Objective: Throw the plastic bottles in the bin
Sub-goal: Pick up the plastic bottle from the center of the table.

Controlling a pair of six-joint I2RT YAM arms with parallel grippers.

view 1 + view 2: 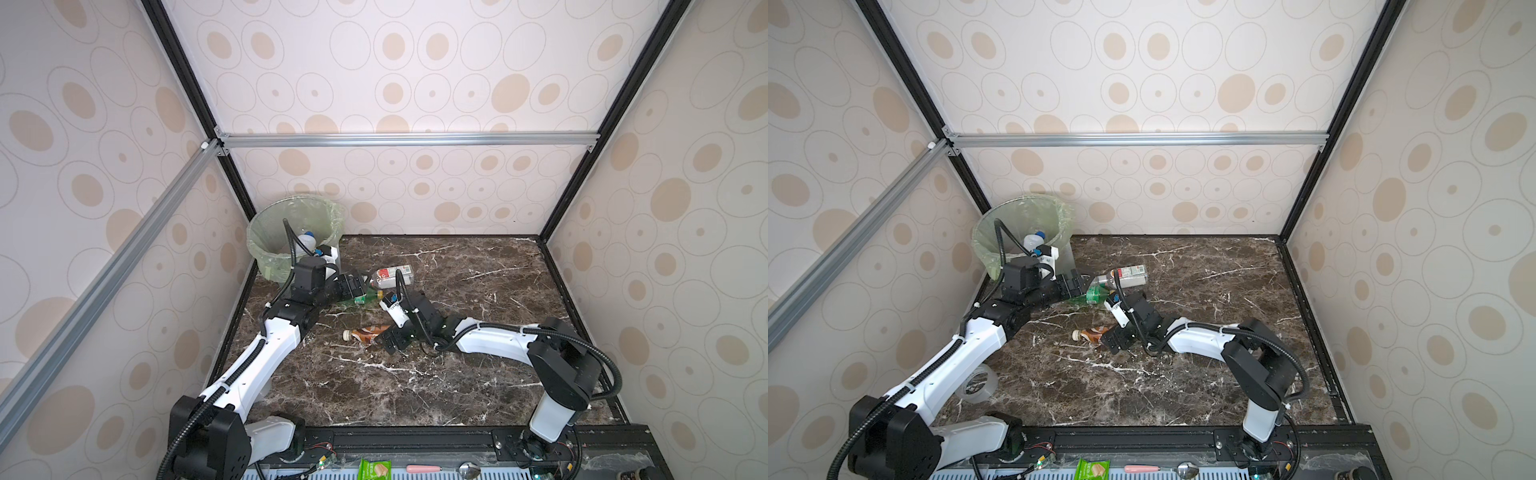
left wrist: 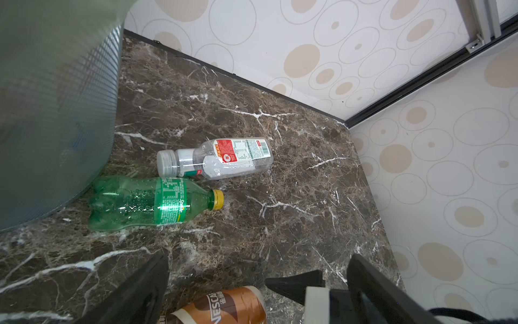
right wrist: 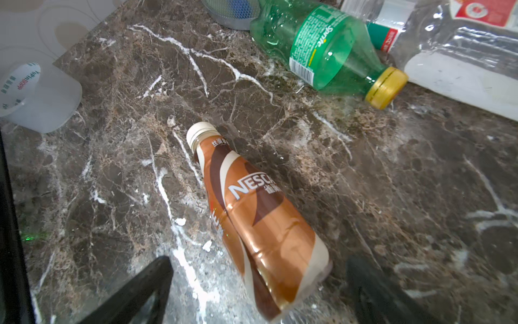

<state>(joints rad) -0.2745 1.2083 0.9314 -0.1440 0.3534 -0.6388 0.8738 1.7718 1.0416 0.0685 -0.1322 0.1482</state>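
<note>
Brown-veined marble forms the surface [image 1: 457, 374] on which three plastic bottles lie on their sides, waiting to be thrown away. The right arm's [image 1: 490, 338] jaws stand spread wide on either side of the base end of a crumpled Nescafé bottle [image 3: 252, 224]. Its cream cap points away from them. They have not closed, and whether either jaw touches the bottle cannot be told. Coming in across the body rather than the cap suits a bottle lying flat, and the dented brown wrap will likely give under pressure.

The left arm's [image 1: 266, 353] jaws are likewise apart and empty. Ahead of them lie a green Sprite bottle [image 2: 145, 203] with a yellow cap and, just beyond it, a clear bottle [image 2: 221, 158] with a red-and-white label. The two lie close together, cap ends pointing opposite ways. The Sprite's base sits against the foot of the bin [image 1: 266, 257].

The bin stands in the far corner, beside the left jaws and well apart from the right ones, so the left arm seems better placed to reach it. Its pale-green liner is folded over the rim, and a clear blue-capped bottle [image 1: 308, 240] already shows inside. A roll of clear tape [image 3: 30, 92] sits off to one side of the right jaws, no part of the job.
</note>
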